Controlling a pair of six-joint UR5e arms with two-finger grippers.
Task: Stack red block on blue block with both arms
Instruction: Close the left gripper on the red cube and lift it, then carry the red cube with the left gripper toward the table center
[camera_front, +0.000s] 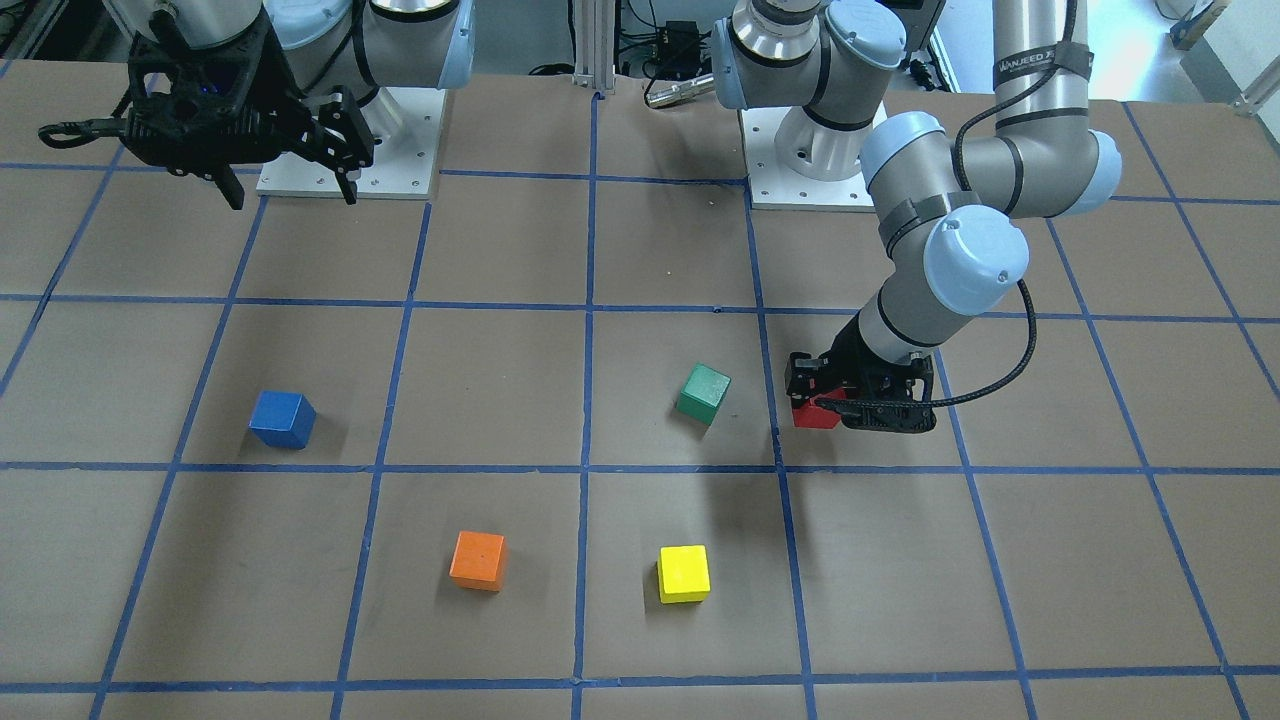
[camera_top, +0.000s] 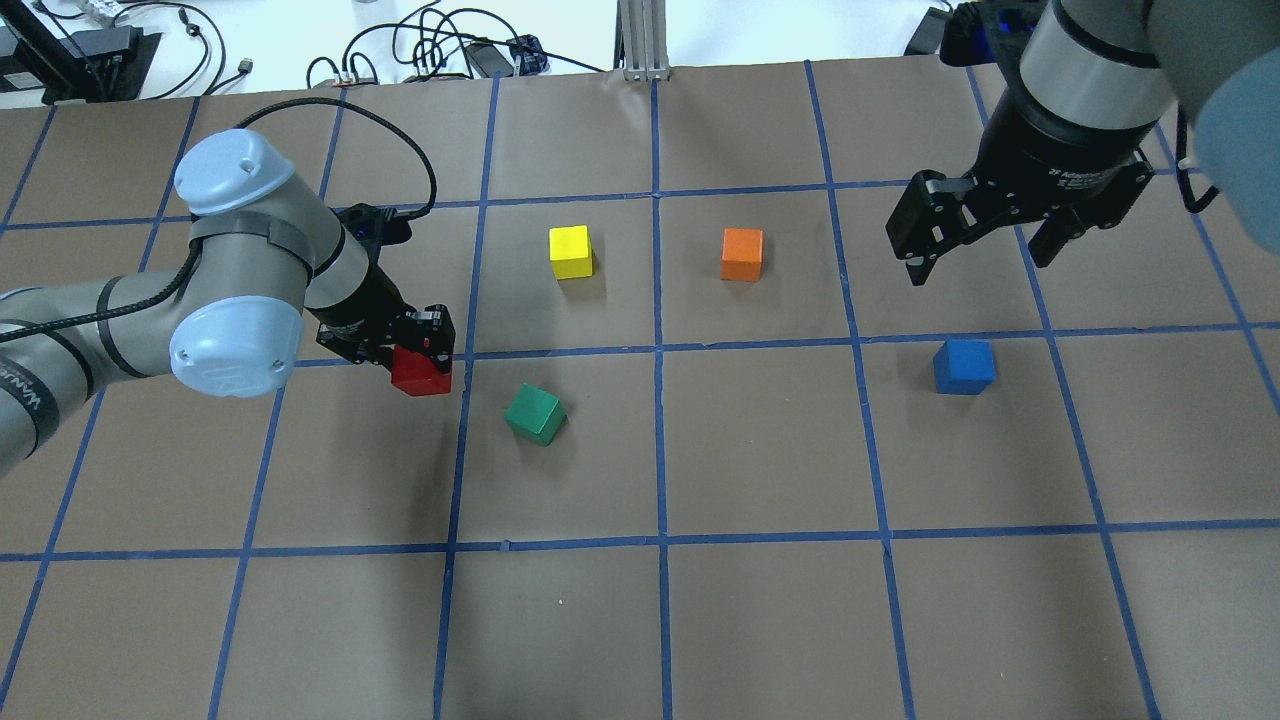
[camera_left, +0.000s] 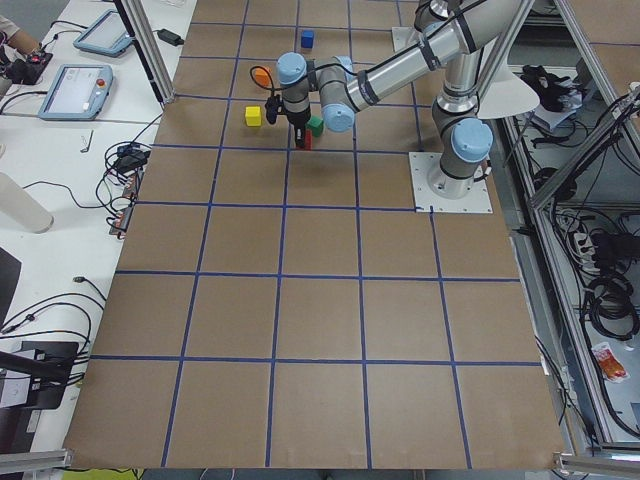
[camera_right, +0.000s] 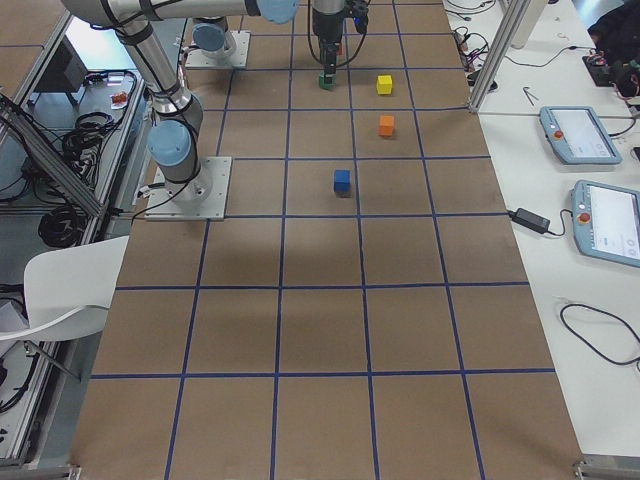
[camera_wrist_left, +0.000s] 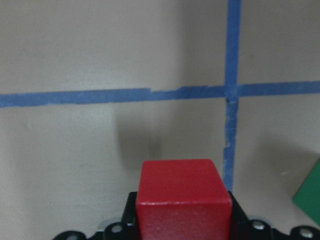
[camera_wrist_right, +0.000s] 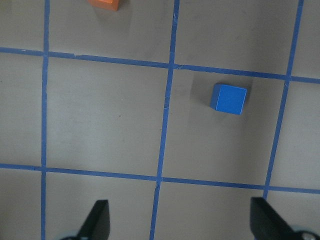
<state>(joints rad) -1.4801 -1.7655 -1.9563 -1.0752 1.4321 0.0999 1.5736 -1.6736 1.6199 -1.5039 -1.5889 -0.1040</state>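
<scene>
My left gripper (camera_top: 421, 352) is clamped on the red block (camera_top: 420, 376), one finger on each of two opposite faces. In my left wrist view the cube (camera_wrist_left: 182, 194) fills the bottom centre, seated between the fingers with its top face and front face bare. It is lifted clear of the table. It is over the left side of the table, just left of a blue tape line and close to where that line crosses another. The green block (camera_top: 535, 414) lies near it, to its right and a little nearer to me, turned at an angle to the grid and touching nothing. My right gripper (camera_top: 980, 262) hangs high above the right side of the table, jaws spread wide and holding nothing. The blue block (camera_top: 964, 366) rests flat on the paper on the right side, alone in its square and well apart from my right fingers (camera_wrist_right: 97, 221). In my right wrist view it (camera_wrist_right: 229, 98) lies below and ahead of the open fingers, closer to the right-hand one. The red and blue blocks are well apart, with the green one and a full square between them. Farther from me lie the yellow block (camera_top: 570, 252) and the orange block (camera_top: 742, 254), side by side in neighbouring squares.
</scene>
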